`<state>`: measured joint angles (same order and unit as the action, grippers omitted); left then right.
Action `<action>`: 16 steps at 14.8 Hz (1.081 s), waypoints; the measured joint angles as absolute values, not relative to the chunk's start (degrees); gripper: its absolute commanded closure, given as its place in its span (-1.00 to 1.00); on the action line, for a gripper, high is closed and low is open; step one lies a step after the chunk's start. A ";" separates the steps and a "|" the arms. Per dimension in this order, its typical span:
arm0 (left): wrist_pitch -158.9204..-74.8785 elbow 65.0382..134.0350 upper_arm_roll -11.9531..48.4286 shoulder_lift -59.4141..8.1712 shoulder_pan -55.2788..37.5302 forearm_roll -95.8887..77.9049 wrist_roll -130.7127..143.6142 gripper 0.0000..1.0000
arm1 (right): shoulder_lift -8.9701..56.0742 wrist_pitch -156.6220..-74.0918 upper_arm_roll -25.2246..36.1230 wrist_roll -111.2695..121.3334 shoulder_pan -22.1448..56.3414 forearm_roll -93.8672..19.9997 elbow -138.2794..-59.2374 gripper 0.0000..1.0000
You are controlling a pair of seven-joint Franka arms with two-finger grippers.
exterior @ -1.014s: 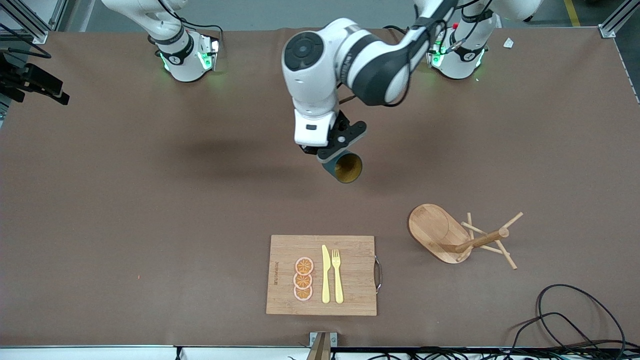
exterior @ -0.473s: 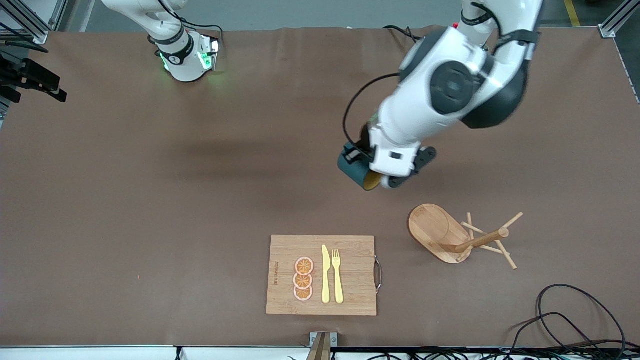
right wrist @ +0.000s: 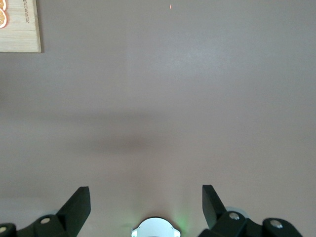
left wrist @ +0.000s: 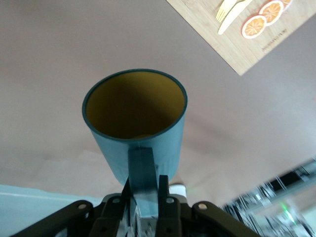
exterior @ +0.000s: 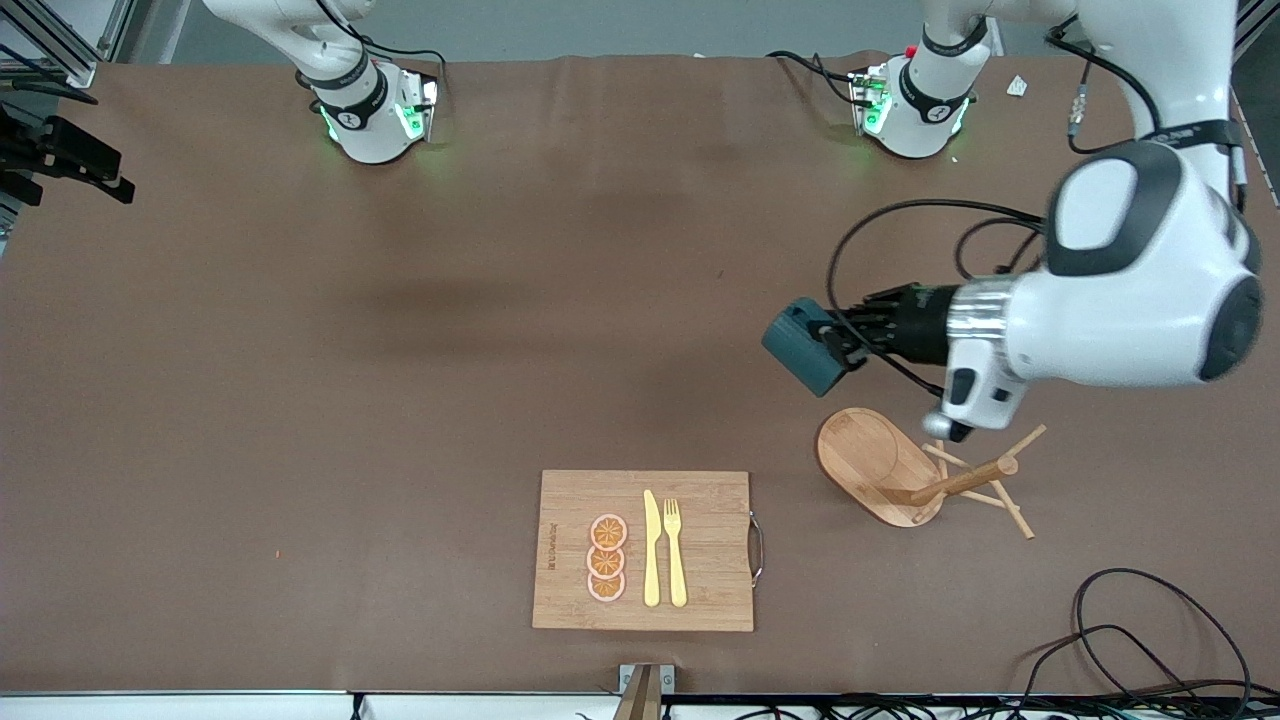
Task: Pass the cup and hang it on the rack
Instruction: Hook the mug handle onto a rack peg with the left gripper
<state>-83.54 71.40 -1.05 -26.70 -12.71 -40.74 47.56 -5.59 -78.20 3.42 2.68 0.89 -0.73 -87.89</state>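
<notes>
Even overhead light, soft shadows, sharp

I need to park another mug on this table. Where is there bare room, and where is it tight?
Bare table runs from the cutting board toward the right arm's end. Tight near the tipped rack, where the left gripper holds the cup above it.

The left arm reaches out from its base, elbow raised high and forearm turned level, so the left gripper [exterior: 838, 342] hangs above the brown desk [exterior: 400, 400]. Its jaws are clamped on the handle of the small dark teal cup [exterior: 802, 345], held sideways. The right arm waits pulled back high; the right gripper [right wrist: 146, 205] faces down with jaws spread wide and nothing between them.
</notes>
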 measured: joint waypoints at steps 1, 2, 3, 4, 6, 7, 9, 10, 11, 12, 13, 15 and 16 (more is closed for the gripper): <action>-83.34 72.27 -1.05 -26.82 -10.92 -42.72 45.49 1.00 | -5.59 -78.18 3.41 2.71 0.89 -0.73 -87.89 -1.00; -83.20 73.07 -1.05 -27.14 -9.27 -44.57 43.62 1.00 | -5.59 -78.13 3.41 2.72 0.89 -0.73 -87.89 -1.00; -83.13 73.65 -1.04 -27.69 -7.78 -46.57 42.11 1.00 | -5.59 -78.10 3.40 2.72 0.89 -0.73 -87.89 -1.00; -83.08 74.02 -1.06 -28.50 -6.28 -49.04 40.94 1.00 | -5.59 -78.02 3.41 2.72 0.89 -0.73 -87.89 -1.00; -83.06 74.24 -1.04 -30.98 -2.69 -54.37 38.74 1.00 | -5.59 -77.76 3.42 2.72 0.89 -0.73 -87.91 -1.00; -82.79 74.25 -1.03 -32.38 -0.87 -56.20 37.18 1.00 | -5.58 -77.68 3.43 2.72 0.89 -0.73 -87.93 -1.00; -81.92 74.24 -1.00 -34.60 1.38 -57.78 34.74 1.00 | -5.58 -77.51 3.43 2.69 0.89 -0.75 -87.93 -1.00; -81.83 74.24 -0.96 -35.26 1.75 -58.04 33.97 1.00 | -5.58 -77.34 3.43 2.66 0.89 -0.76 -87.94 -1.00; -81.83 74.22 -0.96 -35.63 1.92 -58.15 33.33 1.00 | -5.58 -77.24 3.43 2.60 0.89 -0.86 -87.94 -1.00; -81.83 74.22 -0.95 -35.82 2.01 -58.17 32.84 1.00 | -5.58 -77.20 3.43 2.52 0.89 -1.06 -87.94 -1.00; -81.84 74.21 -0.96 -35.93 2.17 -58.17 32.41 1.00 | -5.58 -77.18 3.44 2.46 0.89 -1.20 -87.94 -1.00; -81.85 74.21 -0.96 -36.19 3.12 -58.17 30.86 1.00 | -5.58 -77.11 3.44 2.45 0.89 -1.25 -87.94 -1.00; -81.85 74.21 -0.97 -36.38 3.89 -58.17 29.73 1.00 | -5.58 -77.09 3.44 2.45 0.89 -1.26 -87.94 -1.00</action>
<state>-81.85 74.21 -0.97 -36.38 3.89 -58.17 29.73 -5.58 -77.09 3.44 2.45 0.89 -1.26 -87.94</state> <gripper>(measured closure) 0.789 0.000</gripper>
